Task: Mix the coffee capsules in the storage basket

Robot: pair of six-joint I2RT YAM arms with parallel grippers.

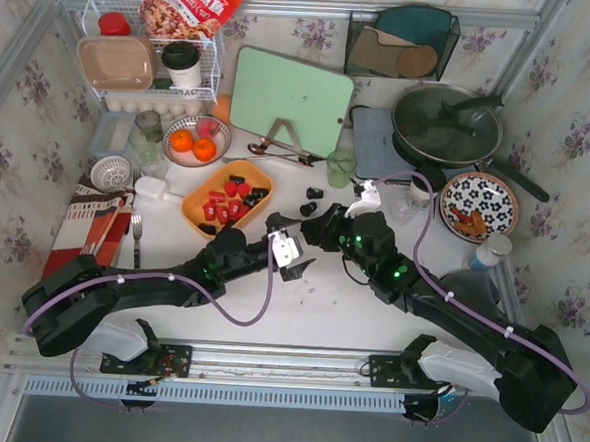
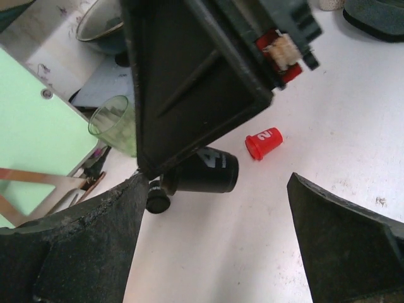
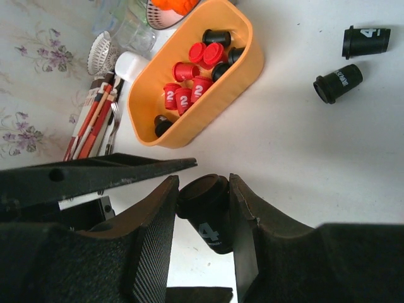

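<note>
Six red coffee capsules [image 3: 184,100] are sitting in the single storage basket [image 3: 230,91], with at least four black coffee capsules [image 3: 214,36] lying among them. Two loose black capsules [image 3: 338,82] are resting on the table [image 3: 303,164], the right gripper [image 3: 203,183] is gripping one held black capsule [image 3: 211,230], and one lone red capsule [image 2: 264,143] is lying outside.

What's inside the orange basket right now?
The orange basket holds a cluster of red capsules mid-tray, with black capsules at both ends. Its near wall hides part of the floor, so any capsules tucked low there cannot be seen.
</note>
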